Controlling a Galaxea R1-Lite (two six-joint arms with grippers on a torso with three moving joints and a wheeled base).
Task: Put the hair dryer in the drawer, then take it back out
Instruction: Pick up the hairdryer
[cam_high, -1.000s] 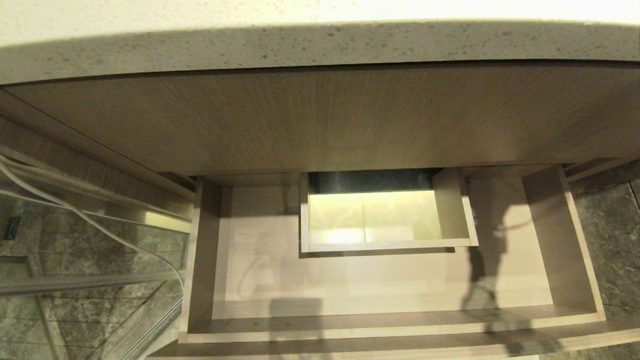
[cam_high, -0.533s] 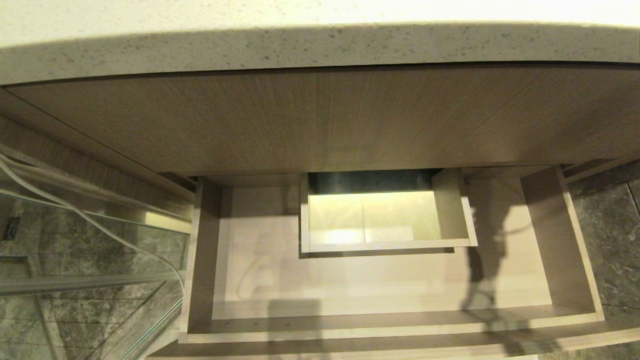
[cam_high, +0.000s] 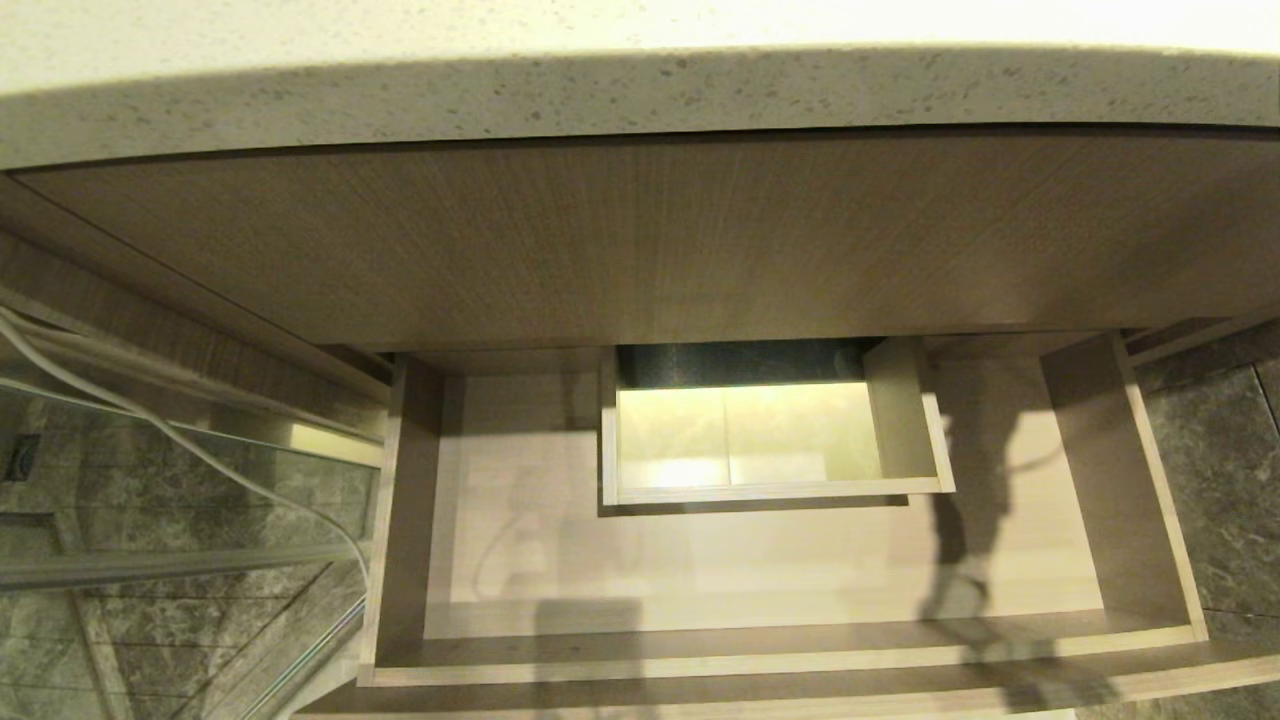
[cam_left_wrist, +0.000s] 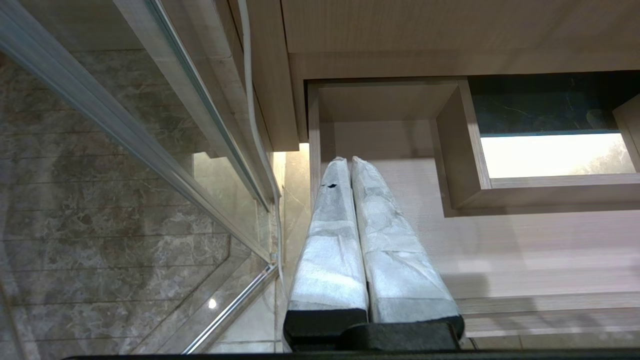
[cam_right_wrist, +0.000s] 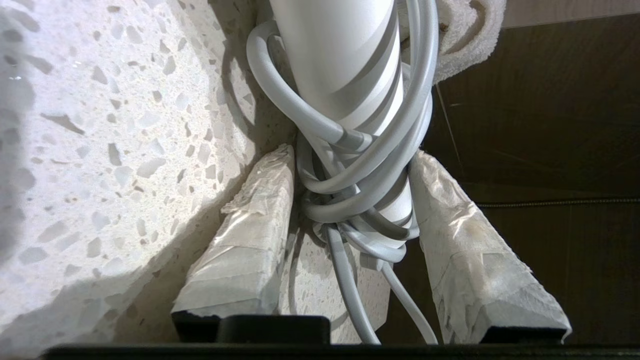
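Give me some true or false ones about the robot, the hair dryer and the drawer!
1. The wide light-brown wood-grain drawer is pulled open. True.
2. The small white hair dryer with its cord wound round it lies inside the drawer. False: it sits between the jaws of the right gripper, over the white speckled stone counter.
3. The left gripper has its jaws closed together, holding nothing. True.
4. The left gripper holds the cord. False: the cord is by the right gripper.
5. The drawer has a boxed cutout at the middle of its back. True.
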